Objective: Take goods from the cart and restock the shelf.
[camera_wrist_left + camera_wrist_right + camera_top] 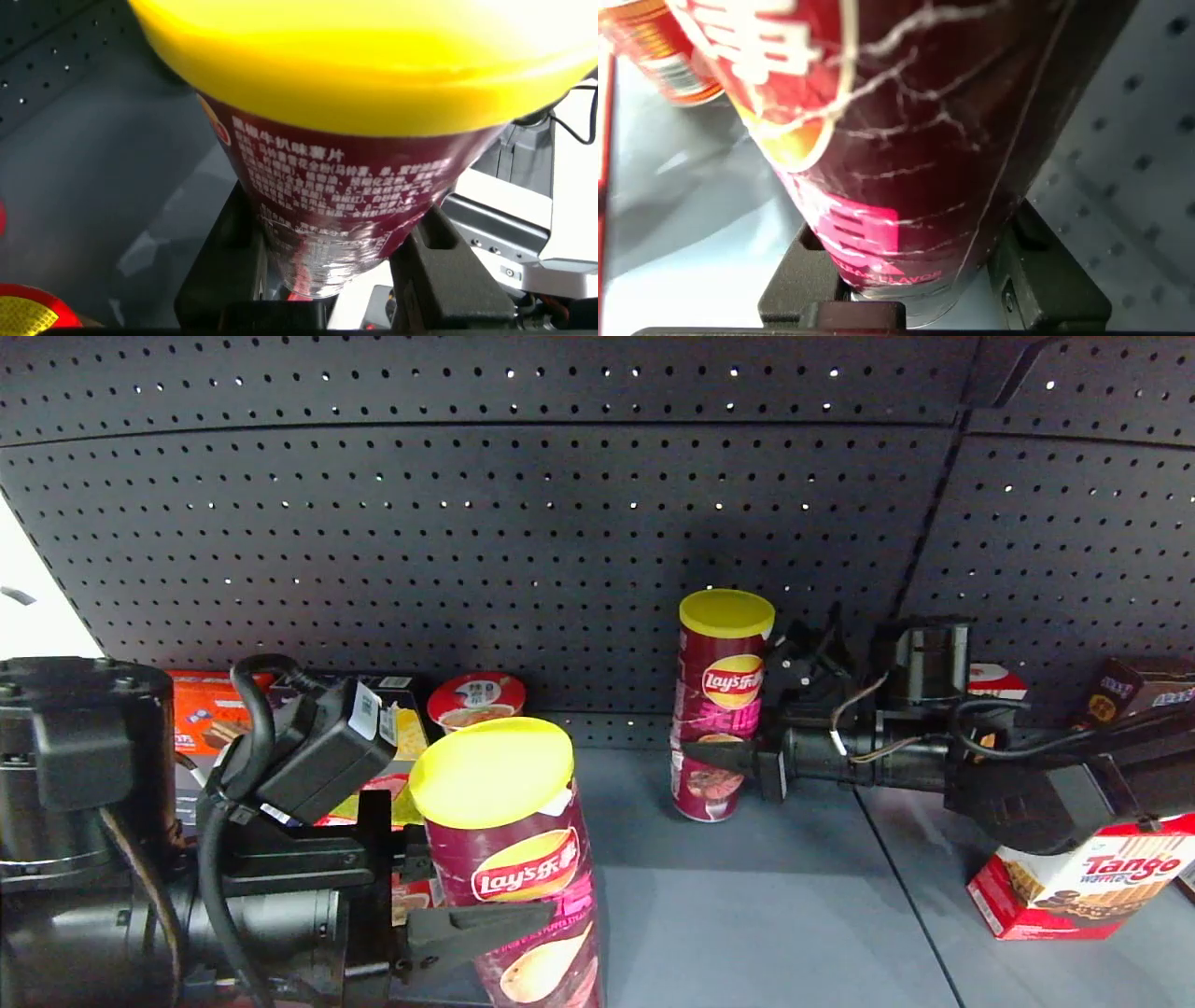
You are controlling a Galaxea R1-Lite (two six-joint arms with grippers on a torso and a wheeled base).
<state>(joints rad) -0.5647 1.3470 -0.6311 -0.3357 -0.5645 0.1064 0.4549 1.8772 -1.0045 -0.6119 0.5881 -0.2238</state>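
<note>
Left arm: comes in low and level from the lower left, hand pointing right, along the pegboard back panel (467, 523).
Left gripper (495, 910): fingers clamped on either side of a yellow-lidded chip can (509, 821), gripping it below the middle.
Left can: upright, near the front; its base is out of frame.
Right arm: stretched level from the right.
Right gripper (714, 756): closed around a second chip can (724, 681), low on its body.
Right can: upright on the shelf deck (794, 896), close to the back panel.
Nearby: noodle cup (476, 700), wafer box (1074, 882).
</note>
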